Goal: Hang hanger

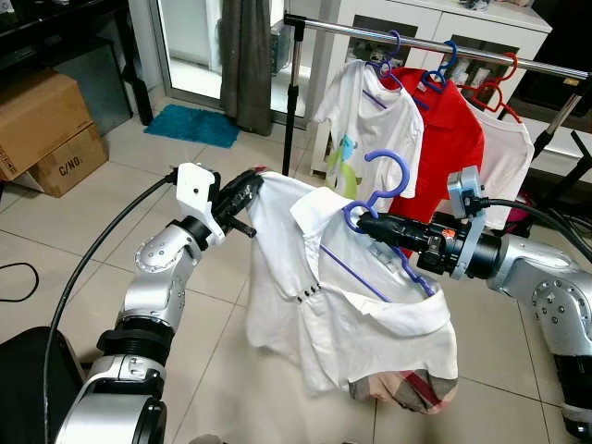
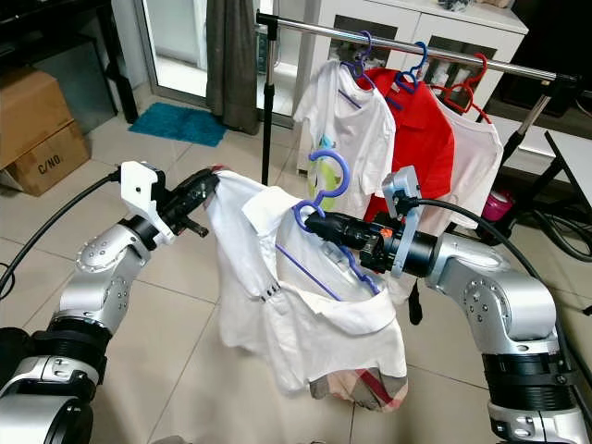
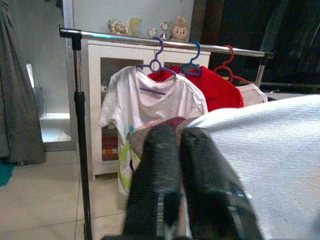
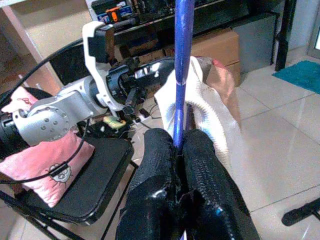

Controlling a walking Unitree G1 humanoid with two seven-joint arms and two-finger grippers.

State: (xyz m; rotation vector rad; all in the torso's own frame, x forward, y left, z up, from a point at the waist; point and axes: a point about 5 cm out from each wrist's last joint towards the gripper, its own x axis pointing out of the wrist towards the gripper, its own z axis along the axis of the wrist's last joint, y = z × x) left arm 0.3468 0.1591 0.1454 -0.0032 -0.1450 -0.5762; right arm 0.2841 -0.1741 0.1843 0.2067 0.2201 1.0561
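Observation:
A white polo shirt [image 1: 342, 305] with a plaid hem hangs on a blue hanger [image 1: 384, 190] held in mid-air in front of the clothes rail [image 1: 416, 42]. My right gripper [image 1: 365, 222] is shut on the hanger just below its hook, seen close in the right wrist view as the blue hanger [image 4: 182, 75] pinched between the fingers [image 4: 160, 165]. My left gripper [image 1: 252, 180] is shut on the shirt's plaid-trimmed edge, the white shirt [image 3: 270, 165] lying against its fingers [image 3: 155, 175]. The rail [image 3: 165, 44] stands beyond.
On the rail hang a white T-shirt [image 1: 365, 120], a red T-shirt [image 1: 449, 139] and another white one [image 1: 504, 162] on blue and red hangers. The rail's black post [image 1: 294, 102] stands at its left end. Cardboard boxes [image 1: 42, 129] are at far left; a white cabinet [image 1: 444, 28] stands behind.

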